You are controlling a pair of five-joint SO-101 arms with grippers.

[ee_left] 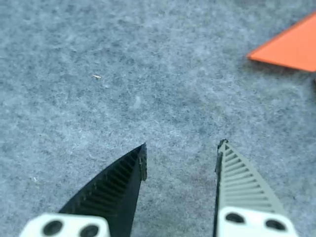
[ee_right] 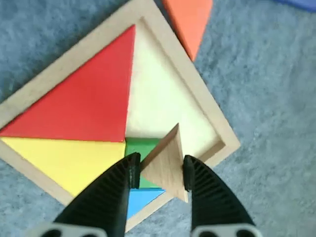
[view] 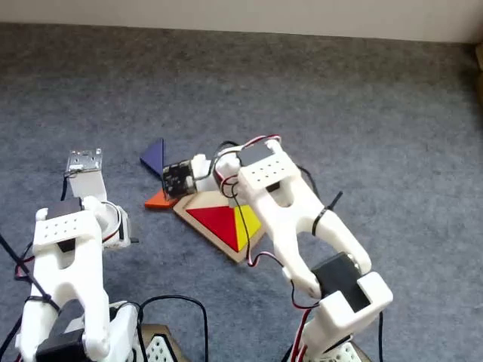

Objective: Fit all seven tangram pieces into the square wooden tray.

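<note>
Wooden triangle (ee_right: 165, 158) is pinched in my right gripper (ee_right: 160, 165), tilted over the green piece (ee_right: 143, 147). I judge the tray's (ee_right: 191, 84) bare slot (ee_right: 163, 89) lies just beyond its tip. Left gripper (ee_left: 182, 148) spread over bench.

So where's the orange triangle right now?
In the high view, the orange triangle lies on the carpet, just outside the left edge of the wooden tray, with the blue triangle a little farther back.
</note>
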